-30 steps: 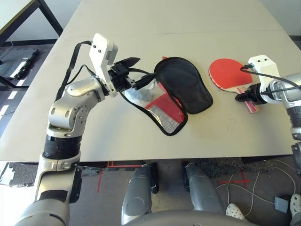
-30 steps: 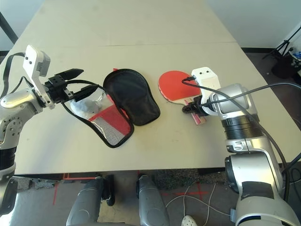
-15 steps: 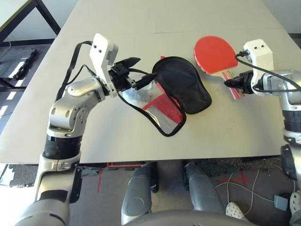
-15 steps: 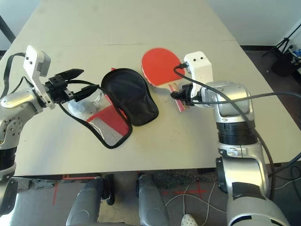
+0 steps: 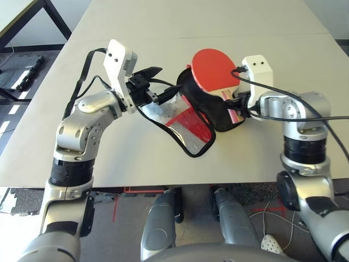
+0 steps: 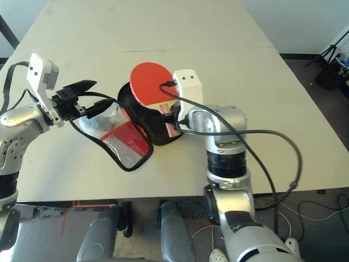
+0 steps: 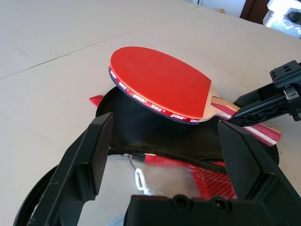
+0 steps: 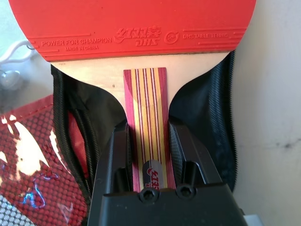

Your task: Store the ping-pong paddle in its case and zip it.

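Gripping the bat by its handle, our right gripper [image 8: 149, 129] has one finger on either side of the wood, and the red face [image 8: 141, 28] points up toward our palm. We hold the bat [image 5: 214, 70] above the black half [image 5: 221, 112] of the open case, its blade reaching past the case's far edge. If we lower it from here, the blade could come down on that rim and leave the bat half outside, so we would want to draw it back along the case first. A grip on the handle alone might also let the heavy blade tip or twist if it catches the edge.

Our left gripper [image 5: 156, 87] stands wide and empty over the other side of the case. The black edging [image 5: 163, 129] of the mesh half [image 5: 191, 131] runs close under it, and if we swing that arm carelessly we may snag the edge and drag the case from under the bat. The clear plastic [image 6: 103, 123] beside the case's mesh could bunch into the seam and jam the zip later.
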Controlling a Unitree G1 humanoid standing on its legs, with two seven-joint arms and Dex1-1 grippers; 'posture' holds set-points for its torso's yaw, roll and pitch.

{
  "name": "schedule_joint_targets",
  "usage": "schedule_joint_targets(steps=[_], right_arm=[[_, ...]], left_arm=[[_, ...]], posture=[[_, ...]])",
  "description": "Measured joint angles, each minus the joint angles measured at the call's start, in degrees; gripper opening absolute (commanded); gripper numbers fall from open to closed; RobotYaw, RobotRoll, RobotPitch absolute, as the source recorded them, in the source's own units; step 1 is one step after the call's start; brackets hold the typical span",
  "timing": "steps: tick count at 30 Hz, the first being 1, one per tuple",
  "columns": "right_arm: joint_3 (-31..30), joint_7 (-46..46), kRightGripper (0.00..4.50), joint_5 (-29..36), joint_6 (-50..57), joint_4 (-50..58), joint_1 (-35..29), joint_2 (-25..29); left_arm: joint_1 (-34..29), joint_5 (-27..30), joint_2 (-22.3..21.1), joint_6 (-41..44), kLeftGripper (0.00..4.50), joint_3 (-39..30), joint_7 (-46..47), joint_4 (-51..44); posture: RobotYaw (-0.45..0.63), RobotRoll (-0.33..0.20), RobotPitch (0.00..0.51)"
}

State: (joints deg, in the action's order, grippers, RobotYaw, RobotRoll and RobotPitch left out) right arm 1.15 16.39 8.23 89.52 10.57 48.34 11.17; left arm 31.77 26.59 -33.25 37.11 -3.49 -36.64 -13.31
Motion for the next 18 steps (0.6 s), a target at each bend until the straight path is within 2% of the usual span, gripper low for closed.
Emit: schedule_joint_targets(steps=[18], right_arm=[[-2.6, -1.2, 1.09, 2.3, -0.1, -7.2, 2.2, 0.2]], left_arm=[[-0.8, 0.1, -0.1, 0.5, 4.50, -0.2, 1.1, -0.7]], posture=[[0.17, 0.000, 0.228]])
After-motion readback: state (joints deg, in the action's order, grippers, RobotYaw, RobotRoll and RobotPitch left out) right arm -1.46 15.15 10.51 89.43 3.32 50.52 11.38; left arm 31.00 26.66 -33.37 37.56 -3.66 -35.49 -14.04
